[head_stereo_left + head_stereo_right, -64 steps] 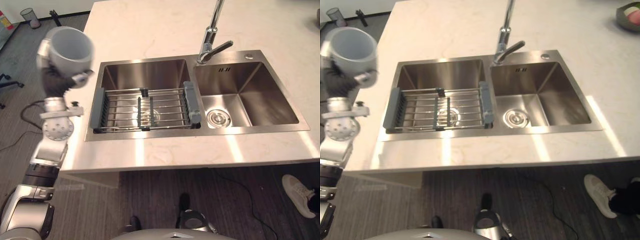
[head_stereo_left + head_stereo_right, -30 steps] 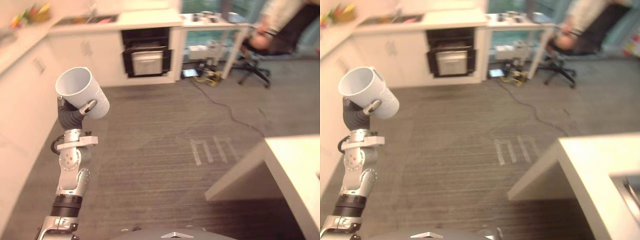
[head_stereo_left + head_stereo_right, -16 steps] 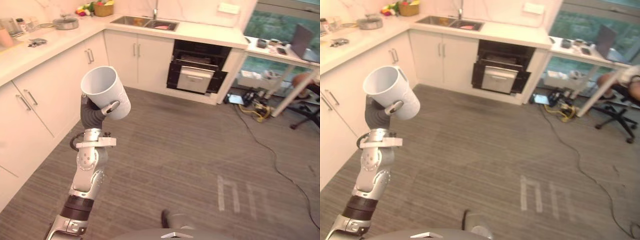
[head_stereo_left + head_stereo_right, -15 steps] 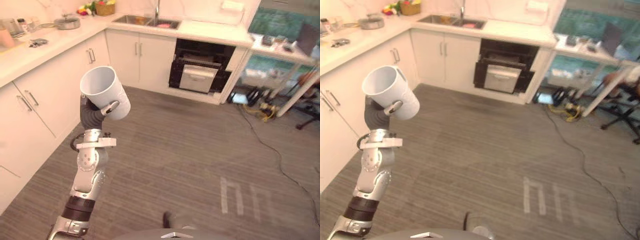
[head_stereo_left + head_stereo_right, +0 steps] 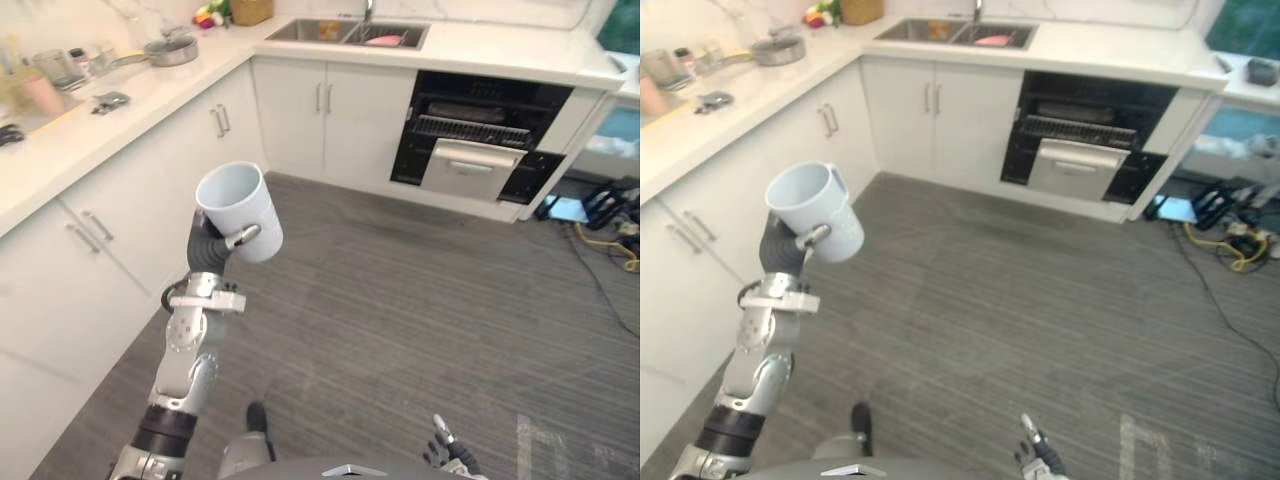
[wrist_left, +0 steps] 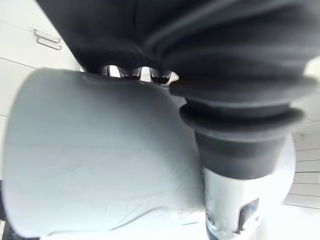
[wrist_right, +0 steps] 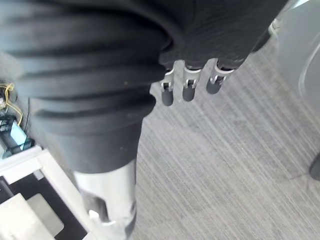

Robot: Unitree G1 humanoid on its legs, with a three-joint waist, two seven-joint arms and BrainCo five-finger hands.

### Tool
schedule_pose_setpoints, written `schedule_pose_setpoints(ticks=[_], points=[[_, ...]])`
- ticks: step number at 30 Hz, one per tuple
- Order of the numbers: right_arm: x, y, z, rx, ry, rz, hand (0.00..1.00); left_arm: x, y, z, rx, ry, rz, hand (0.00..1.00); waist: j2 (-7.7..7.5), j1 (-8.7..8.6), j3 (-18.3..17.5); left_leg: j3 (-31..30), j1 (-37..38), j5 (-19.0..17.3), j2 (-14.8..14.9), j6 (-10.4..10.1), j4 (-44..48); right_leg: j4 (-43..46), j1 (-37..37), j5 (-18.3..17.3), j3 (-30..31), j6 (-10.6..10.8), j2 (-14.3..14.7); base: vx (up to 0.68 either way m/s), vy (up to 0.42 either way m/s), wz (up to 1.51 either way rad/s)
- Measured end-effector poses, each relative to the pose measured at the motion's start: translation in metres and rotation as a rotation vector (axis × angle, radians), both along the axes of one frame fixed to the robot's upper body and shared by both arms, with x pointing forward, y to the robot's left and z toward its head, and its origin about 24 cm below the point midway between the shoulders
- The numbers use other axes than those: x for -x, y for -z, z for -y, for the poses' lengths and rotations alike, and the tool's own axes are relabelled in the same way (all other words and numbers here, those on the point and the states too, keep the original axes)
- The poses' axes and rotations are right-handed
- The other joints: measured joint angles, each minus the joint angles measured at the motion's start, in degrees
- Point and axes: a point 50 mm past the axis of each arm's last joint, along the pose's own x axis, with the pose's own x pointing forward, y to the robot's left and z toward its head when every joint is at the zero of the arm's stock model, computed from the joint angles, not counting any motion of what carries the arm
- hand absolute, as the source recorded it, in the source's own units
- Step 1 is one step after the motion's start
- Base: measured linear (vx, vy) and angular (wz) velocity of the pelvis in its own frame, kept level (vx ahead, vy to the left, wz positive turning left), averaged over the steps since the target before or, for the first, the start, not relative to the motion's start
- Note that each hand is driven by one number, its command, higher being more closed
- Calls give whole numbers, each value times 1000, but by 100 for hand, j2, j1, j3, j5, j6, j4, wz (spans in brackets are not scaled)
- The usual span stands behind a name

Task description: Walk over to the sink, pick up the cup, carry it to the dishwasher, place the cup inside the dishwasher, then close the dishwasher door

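R hand (image 5: 447, 455) low at near edge, fingers loose, holding nothing. L hand (image 5: 212, 250) raised over floor (image 5: 420, 320), fingers wrapped round white cup (image 5: 240, 210), mouth tilted up. Far: dishwasher (image 5: 480, 150) under counter, door ajar; sink (image 5: 345, 30) beyond.

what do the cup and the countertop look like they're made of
The cup: white, smooth, faintly glossy, thick-walled; probably glazed ceramic, though hard plastic is possible. The countertop: pale, smooth slab with a soft sheen and square edge; looks like polished stone or engineered stone, which one I cannot tell.
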Motion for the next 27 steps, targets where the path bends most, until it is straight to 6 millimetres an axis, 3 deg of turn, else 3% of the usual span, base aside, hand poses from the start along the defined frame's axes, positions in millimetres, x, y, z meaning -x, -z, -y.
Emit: schedule_pose_setpoints(ticks=[1, 3, 6, 7, 9, 10, 11, 12, 13, 14, 15, 16, 17, 18, 27], points=[[3, 2, -5, -7, 1, -15, 0, -1, 6, -3, -14, -7, -26, 100, -42, -12, 25, 52, 51, -121, -30, 3, -7, -10, 0, 253, 26, 10, -25, 155, 207, -18], [9, 4, -6, 14, -17, -42, 0, -1, 10, -3, -15, -16, -52, 100, -121, -15, 62, 207, 266, -408, -145, -36, -1, 151, -1, 395, 19, 19, -199, 130, 215, -39], [24, 5, -3, 58, -15, -74, 0, -2, 9, 12, -25, 4, -48, 100, -139, -120, 66, 451, 845, -504, -492, 22, -459, 1591, -521, 465, -5, -83, -613, 106, 181, -32], [29, 5, -5, 57, -25, -86, 0, -2, 7, 21, -42, 22, -38, 100, -213, -126, 93, 507, 1110, -504, -663, 22, -783, 2356, -936, 668, -13, -141, -823, 114, 149, -33], [32, 6, -9, 50, -48, -96, 0, -1, 9, 31, -60, 40, -43, 100, -194, -163, 81, 628, 1459, -515, -786, 38, -1129, 3024, -1330, 1188, -54, -127, -1043, 126, 117, -43], [34, 7, -13, 37, -55, -101, 0, -1, 9, 34, -69, 29, -47, 100, -98, -219, 74, 671, 1586, -523, -720, 60, -1133, 3228, -1479, 1034, -258, -94, -1086, 121, 84, -59], [32, 7, -14, 30, -54, -94, 0, -1, 10, 33, -72, 18, -50, 100, -115, -215, 96, 735, 1646, -549, -667, 97, -1134, 3221, -1551, 713, -457, -100, -1088, 78, 28, -75], [30, 8, -17, -6, -58, -76, 0, -1, 10, 31, -76, -4, -56, 100, -111, -218, 123, 822, 1720, -568, -549, 122, -1135, 2980, -1649, 193, -962, -21, -988, 42, -16, -61], [29, 8, -19, -28, -59, -62, 0, -1, 11, 30, -79, -12, -58, 100, -116, -220, 113, 871, 1726, -575, -487, 120, -1135, 2718, -1668, 70, -1195, -4, -911, 54, -53, -54], [29, 8, -25, -59, -91, -49, 0, -1, 10, 28, -96, -20, -53, 100, -220, -228, 69, 958, 1730, -583, -416, 95, -1135, 1932, -1601, 175, -1628, -11, -788, 134, -137, -37], [31, 9, -32, -86, -105, -51, 0, 1, 11, 26, -117, -23, -52, 100, -444, -213, 26, 1092, 1763, -597, -464, 50, -1124, 1175, -1570, 870, -1898, -125, -781, 124, -121, -39], [32, 10, -34, -98, -107, -56, 0, 1, 12, 24, -124, -27, -57, 100, -537, -197, 8, 1137, 1781, -571, -505, 0, -1100, 960, -1581, 1126, -1962, 70, -775, 211, -219, -44], [35, 10, -30, -93, -120, -64, 0, 3, 17, 22, -125, -38, -83, 100, -494, -201, -45, 1189, 1785, -571, -385, -70, -1099, 509, -1371, 1198, -2003, 209, -579, 120, -128, -28], [29, 7, -17, -89, -210, -52, 0, 1, 28, 15, -134, -83, -141, 100, -273, -208, -122, 1397, 1841, -665, -316, -98, -1134, -1165, -746, 1834, -2027, 20, -79, 120, -128, -17], [32, 7, -17, -95, -208, -64, 0, 0, 39, 13, -143, -98, -189, 100, -255, -245, -134, 1456, 1818, -676, -316, -100, -1134, -1301, -746, 1873, -1960, -5, -50, 0, -1, -3]])
